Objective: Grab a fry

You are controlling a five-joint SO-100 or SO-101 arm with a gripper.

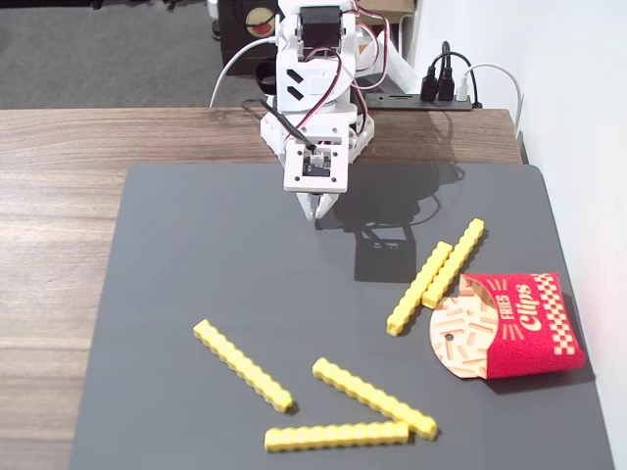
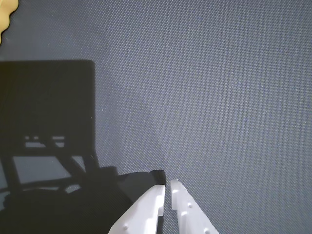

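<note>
Several bright yellow crinkle-cut fries lie on the dark grey mat (image 1: 196, 245). Two lie side by side at the right (image 1: 419, 288) (image 1: 454, 262), next to the red carton. One lies at the lower left (image 1: 242, 364), and two meet in a V at the bottom (image 1: 373, 397) (image 1: 336, 436). My white gripper (image 1: 321, 209) hangs over the mat's far middle, away from all fries. In the wrist view the gripper (image 2: 167, 186) has its fingertips nearly together over bare mat, holding nothing. A fry tip (image 2: 7, 12) shows at the top left corner.
A red "Fries Clips" carton (image 1: 529, 325) lies on its side at the mat's right edge. The mat sits on a wooden table (image 1: 54, 245). Cables and a power strip (image 1: 441, 93) lie behind the arm base. A white wall runs along the right.
</note>
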